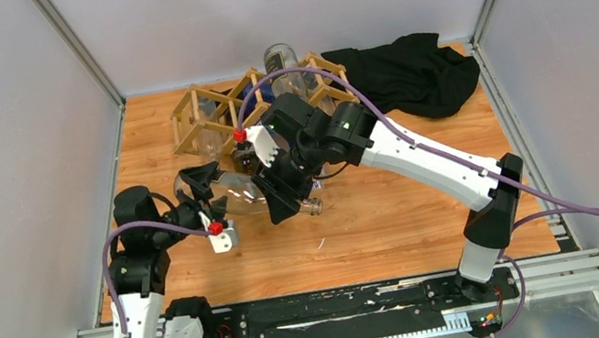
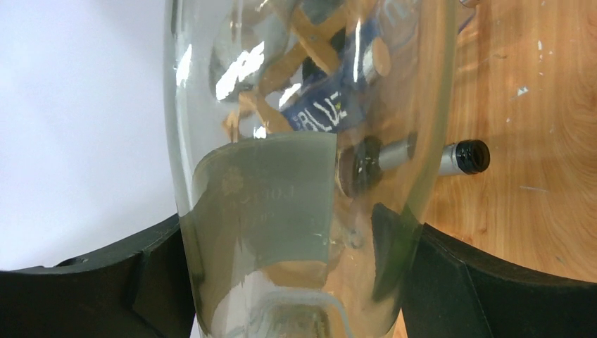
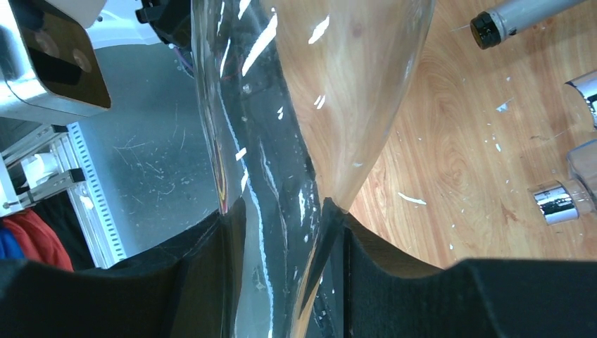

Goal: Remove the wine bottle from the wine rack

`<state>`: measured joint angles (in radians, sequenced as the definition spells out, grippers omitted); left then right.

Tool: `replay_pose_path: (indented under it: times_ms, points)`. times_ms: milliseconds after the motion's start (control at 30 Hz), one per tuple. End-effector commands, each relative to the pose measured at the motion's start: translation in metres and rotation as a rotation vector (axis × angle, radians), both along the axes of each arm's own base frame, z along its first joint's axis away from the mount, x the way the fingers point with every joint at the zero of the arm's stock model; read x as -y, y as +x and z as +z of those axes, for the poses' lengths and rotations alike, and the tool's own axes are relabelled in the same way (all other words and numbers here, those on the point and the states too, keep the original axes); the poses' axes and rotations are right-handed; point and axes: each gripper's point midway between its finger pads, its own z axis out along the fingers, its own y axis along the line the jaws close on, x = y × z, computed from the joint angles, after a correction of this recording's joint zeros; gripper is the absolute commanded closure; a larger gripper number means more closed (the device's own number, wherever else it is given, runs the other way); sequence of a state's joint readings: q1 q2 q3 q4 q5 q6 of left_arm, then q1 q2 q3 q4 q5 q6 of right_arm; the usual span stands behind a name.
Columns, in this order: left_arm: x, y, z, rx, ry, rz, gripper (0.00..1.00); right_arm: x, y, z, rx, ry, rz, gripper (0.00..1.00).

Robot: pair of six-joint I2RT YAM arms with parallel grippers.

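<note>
A clear glass wine bottle [image 1: 236, 189] lies crosswise just in front of the light-wood lattice wine rack [image 1: 211, 110], held between both grippers. My left gripper [image 1: 204, 188] is shut on its wide body; in the left wrist view the bottle [image 2: 303, 141] fills the gap between the black fingers [image 2: 91, 296], gripper [image 2: 296, 282]. My right gripper [image 1: 282, 195] is shut on its narrowing shoulder and neck; the right wrist view shows the glass [image 3: 296, 105] pinched between the pads [image 3: 394, 282], gripper [image 3: 281, 267].
Other bottles stay in the rack: a clear one [image 1: 281, 56] and a blue-labelled one [image 1: 260, 97], seen through the glass [image 2: 320, 113]. A silver neck with a black cap [image 2: 464, 156] [image 3: 493, 24] lies close by. A black cloth [image 1: 409, 71] lies at the back right.
</note>
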<state>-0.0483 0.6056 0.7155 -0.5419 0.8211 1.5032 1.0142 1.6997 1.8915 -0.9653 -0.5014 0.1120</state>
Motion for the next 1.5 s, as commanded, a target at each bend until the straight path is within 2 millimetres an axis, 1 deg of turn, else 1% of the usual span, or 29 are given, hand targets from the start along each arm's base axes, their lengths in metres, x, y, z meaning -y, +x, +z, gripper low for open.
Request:
replay_pose_path:
  times_ms: [0,33,167,300,400,467,533,567,600,633,667,700,767,833,900,967,1133,1167,1200,1267,1467]
  points:
    - [-0.007,0.021,0.031,0.171,-0.088,0.089,1.0,-0.007,0.005,0.07,0.108,0.234,0.036,0.38]
    - [-0.009,0.024,0.042,0.193,-0.126,0.112,1.0,-0.006,0.009,0.071,0.111,0.236,0.015,0.32]
    - [-0.011,0.027,0.053,0.14,-0.221,0.152,1.0,0.001,0.023,0.082,0.148,0.264,-0.051,0.19]
    - [-0.009,0.024,0.059,0.147,-0.269,0.147,1.0,0.011,0.037,0.102,0.223,0.294,-0.133,0.13]
    - [-0.009,0.023,0.065,0.133,-0.312,0.153,1.0,0.026,0.058,0.123,0.318,0.321,-0.254,0.1]
    - [-0.009,0.022,0.07,0.117,-0.346,0.159,1.0,0.039,0.067,0.142,0.379,0.368,-0.321,0.08]
    - [-0.008,0.02,0.075,0.113,-0.37,0.155,1.0,0.046,0.073,0.155,0.417,0.412,-0.373,0.07]
    - [-0.007,0.019,0.076,0.104,-0.384,0.151,1.0,0.053,0.074,0.166,0.44,0.444,-0.398,0.07]
    - [-0.006,0.017,0.078,0.099,-0.392,0.146,1.0,0.056,0.077,0.169,0.45,0.459,-0.42,0.06]
    - [-0.004,0.016,0.079,0.086,-0.407,0.14,1.0,0.062,0.077,0.177,0.468,0.483,-0.442,0.06]
    - [-0.003,0.014,0.081,0.069,-0.426,0.139,1.0,0.066,0.079,0.18,0.478,0.496,-0.465,0.05]
    - [-0.003,0.013,0.088,0.077,-0.451,0.134,1.0,0.069,0.08,0.183,0.486,0.511,-0.485,0.05]
    - [-0.003,0.013,0.097,0.045,-0.512,0.147,1.0,0.076,0.08,0.19,0.495,0.547,-0.513,0.05]
    - [-0.002,0.012,0.103,-0.003,-0.572,0.158,1.0,0.078,0.078,0.193,0.497,0.583,-0.518,0.05]
    - [-0.001,0.011,0.109,-0.052,-0.628,0.161,1.0,0.075,0.073,0.196,0.492,0.625,-0.493,0.05]
    - [0.002,0.009,0.114,-0.103,-0.679,0.156,1.0,0.067,0.068,0.196,0.47,0.656,-0.458,0.05]
    - [0.01,0.002,0.122,-0.252,-0.803,0.141,1.0,0.041,0.07,0.194,0.42,0.713,-0.398,0.04]
    - [0.012,-0.001,0.123,-0.276,-0.819,0.133,1.0,0.037,0.07,0.198,0.417,0.739,-0.388,0.04]
    - [0.013,-0.002,0.123,-0.304,-0.837,0.129,1.0,0.031,0.071,0.196,0.402,0.756,-0.378,0.04]
    - [0.017,-0.005,0.124,-0.35,-0.864,0.117,1.0,0.019,0.071,0.2,0.382,0.804,-0.348,0.04]
    - [0.026,-0.013,0.115,-0.471,-0.905,0.09,1.0,-0.011,0.079,0.212,0.342,0.894,-0.297,0.04]
